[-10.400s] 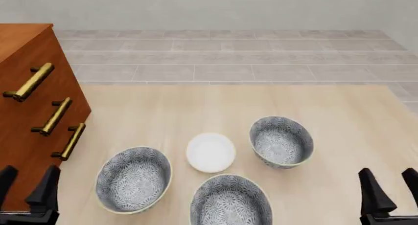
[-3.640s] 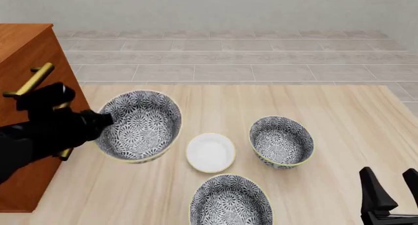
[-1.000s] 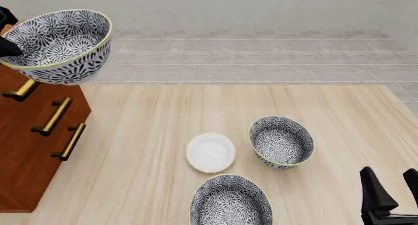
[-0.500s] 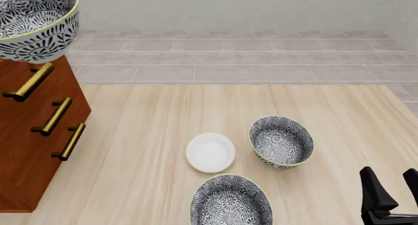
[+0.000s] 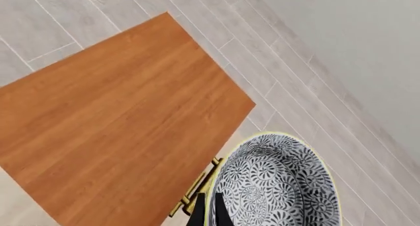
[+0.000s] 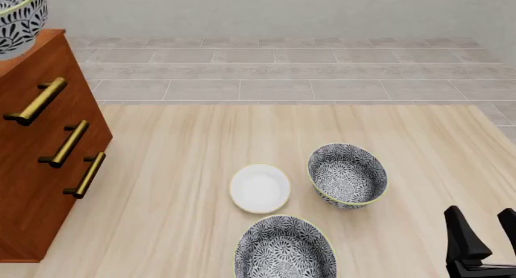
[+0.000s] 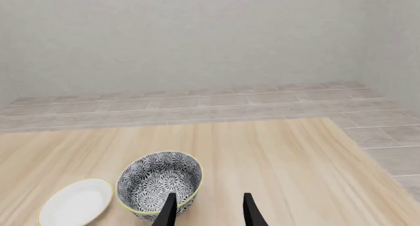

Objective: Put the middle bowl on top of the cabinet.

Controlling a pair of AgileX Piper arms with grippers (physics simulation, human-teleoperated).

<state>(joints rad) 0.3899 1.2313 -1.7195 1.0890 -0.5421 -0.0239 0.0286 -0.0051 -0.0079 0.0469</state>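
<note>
Left wrist view showed the deep round bowl with the dark blue-grey and white floral pattern and pale yellow-green rim [image 5: 276,184] held aloft in your left gripper [image 5: 206,212], its near rim pinched between the two dark fingers, which stood almost closed on the thin wall. The bowl hung just off one corner of the tall reddish-brown wooden cabinet [image 5: 118,123], over the handle side rather than over the flat top, with a brass bar handle [image 5: 196,186] showing beneath its edge. That offset is what your next move turned on, as I judge it: the top panel lay off to one side of the bowl, so you needed to carry it sideways across the edge until its base was over wood, and only then lower and let go. A round bowl has no long axis to line up; keeping it level mattered more.

In the front view only a sliver of the bowl [image 6: 20,21] showed at the upper left corner, above the cabinet's top [image 6: 32,127].

Your right gripper [image 6: 480,245] was parked low at the right, fingers spread and holding nothing, well apart from the cabinet. Near it on the pale wooden table [image 6: 202,145] sat two matching patterned bowls [image 6: 347,175] [image 6: 284,249] and a small plain white dish [image 6: 260,188].
</note>
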